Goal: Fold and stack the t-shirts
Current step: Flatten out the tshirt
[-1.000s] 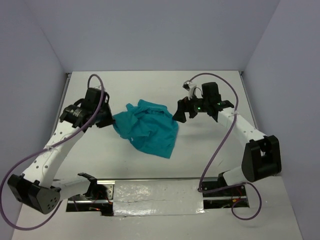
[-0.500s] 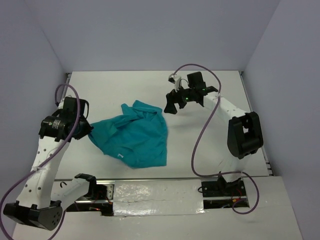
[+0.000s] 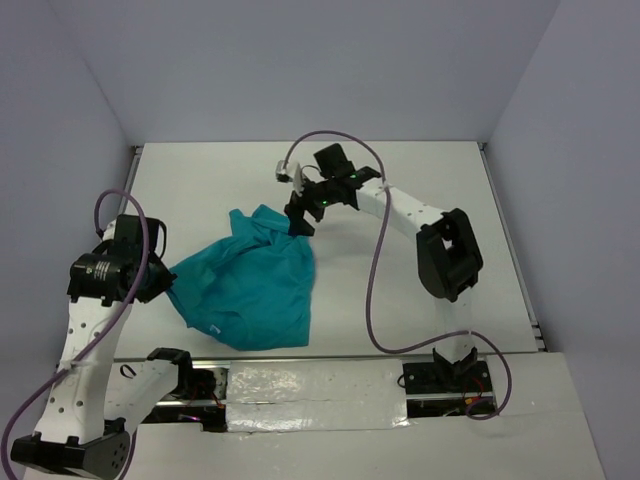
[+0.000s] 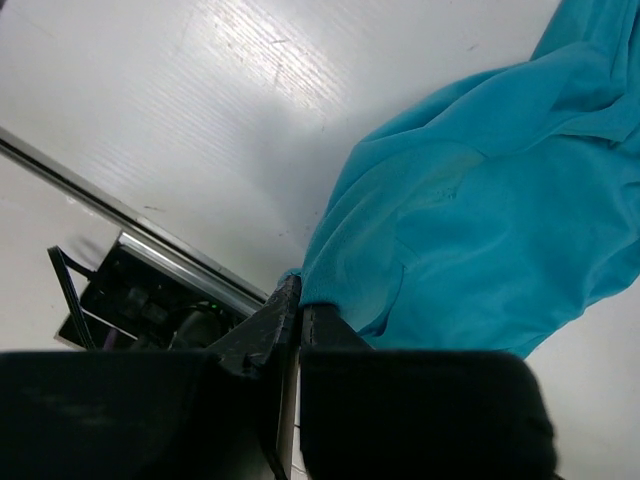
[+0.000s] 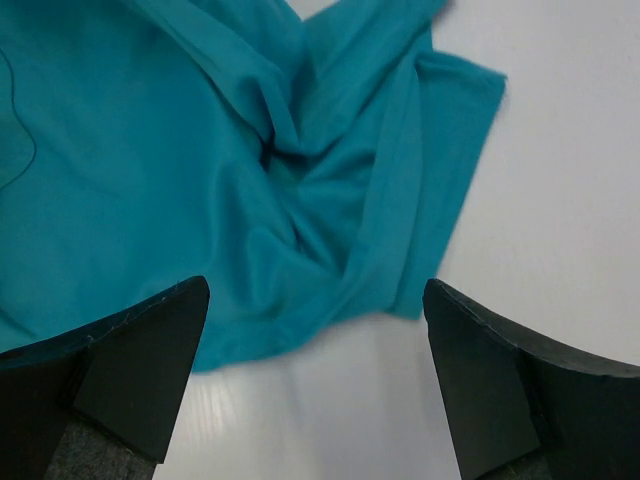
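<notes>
My left claw (image 4: 298,305) clamps the teal t-shirt (image 3: 250,290) edge so I can spread it, right claw (image 5: 315,335) gaping above its far corner.

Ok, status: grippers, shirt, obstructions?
Left gripper shut on edge of the teal short-sleeved cloth shirt. Right gripper open, over its bunched far corner. Nothing visible in the way.
</notes>
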